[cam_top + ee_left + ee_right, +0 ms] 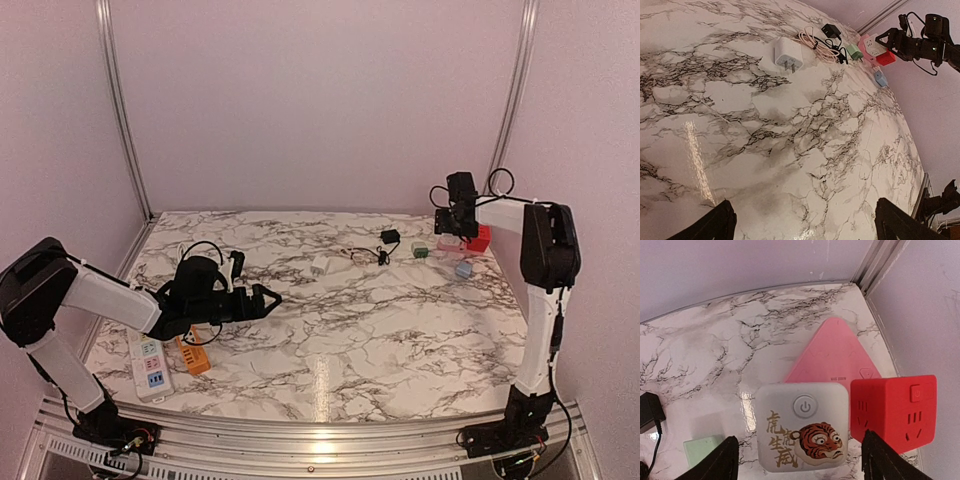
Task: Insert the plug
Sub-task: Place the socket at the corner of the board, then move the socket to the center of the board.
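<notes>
Marble table (400,330) under pale walls, both grippers spread wide.
White plug (788,54) lies mid-table, prongs showing, beside a coiled cable (815,42) and well ahead of the left gripper (268,298). Right gripper (799,437) hovers over a tiger-printed socket cube (802,427), which sits beside a red cube (893,410) and a pink triangle (832,352). A power strip (150,365) lies near the left arm.

Marble table (380,330), white charger (789,54) with coiled cable (815,42) mid-back, black adapter (390,237), green plug (421,250), blue plug (463,270), pink socket (832,352), red cube (895,407), tiger cube (802,427) far right, white strip (150,365), orange strip (193,356) near left
</notes>
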You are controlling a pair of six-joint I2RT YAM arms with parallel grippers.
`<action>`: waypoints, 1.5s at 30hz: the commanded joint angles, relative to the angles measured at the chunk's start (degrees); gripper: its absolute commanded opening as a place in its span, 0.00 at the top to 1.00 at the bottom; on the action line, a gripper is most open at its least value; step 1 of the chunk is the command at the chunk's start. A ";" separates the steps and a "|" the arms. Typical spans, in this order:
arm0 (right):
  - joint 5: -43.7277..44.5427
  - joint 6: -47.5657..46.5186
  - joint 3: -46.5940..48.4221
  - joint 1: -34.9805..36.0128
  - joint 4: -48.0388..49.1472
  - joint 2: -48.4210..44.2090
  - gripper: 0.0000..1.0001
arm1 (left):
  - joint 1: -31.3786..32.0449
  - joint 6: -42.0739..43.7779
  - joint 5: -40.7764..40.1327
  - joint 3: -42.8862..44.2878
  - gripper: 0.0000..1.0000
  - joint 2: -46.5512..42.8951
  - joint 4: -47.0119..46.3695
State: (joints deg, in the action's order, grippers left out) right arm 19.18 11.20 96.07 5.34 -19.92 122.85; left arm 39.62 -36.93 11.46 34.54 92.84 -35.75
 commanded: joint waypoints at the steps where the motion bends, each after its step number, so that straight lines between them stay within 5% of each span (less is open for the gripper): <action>1: -1.22 -1.43 1.47 0.18 0.41 -4.31 0.17 | 0.29 0.46 -0.78 0.20 0.01 -0.63 -1.03; 11: -3.64 -2.20 -8.74 5.73 -2.54 -17.55 0.04 | 0.35 -1.35 -4.24 0.38 0.01 -3.51 1.59; 19: -5.80 -2.70 -16.52 15.89 -1.30 -25.56 0.04 | 1.67 -7.93 -28.02 1.28 0.01 -16.78 23.50; 27: -4.85 -2.53 -20.40 21.07 -0.20 -27.03 0.04 | 2.71 -18.98 -39.46 2.29 0.01 -24.44 43.61; 37: -5.96 -1.89 -23.35 22.32 1.21 -28.25 0.05 | 3.12 -26.00 -43.71 7.32 0.01 -21.02 60.02; 45: -6.11 -1.97 -23.83 22.29 1.50 -28.27 0.05 | 3.49 -27.97 -42.19 8.74 0.01 -15.97 63.51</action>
State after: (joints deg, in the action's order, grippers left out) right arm 13.34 8.80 72.38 27.16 -19.88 96.16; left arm 42.72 -62.39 -30.24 42.28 74.43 22.09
